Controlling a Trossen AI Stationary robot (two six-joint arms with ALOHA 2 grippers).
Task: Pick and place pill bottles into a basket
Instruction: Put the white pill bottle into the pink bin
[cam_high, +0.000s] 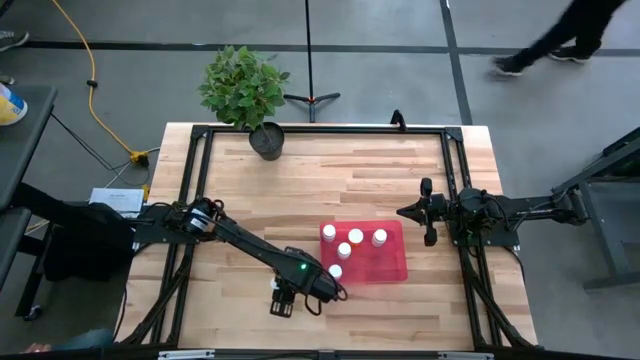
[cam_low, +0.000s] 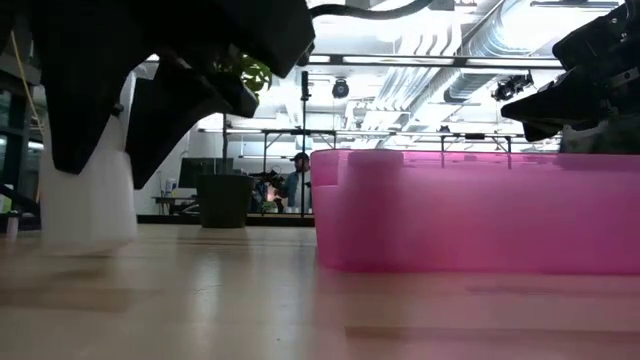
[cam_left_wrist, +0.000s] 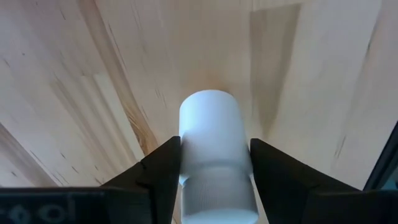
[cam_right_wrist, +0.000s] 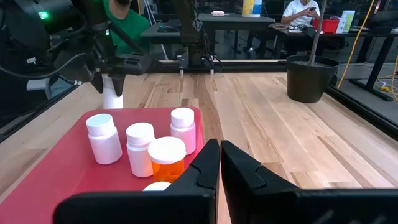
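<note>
Bottle on table, clamped by left hand | lift straight, carry to 2 o'clock over basket | right hand clenched, empty

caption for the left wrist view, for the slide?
Left gripper closed on an upright white pill bottle standing on the wooden table.

The left wrist view's edge cuts off the gripped pill bottle at its cap.
</note>
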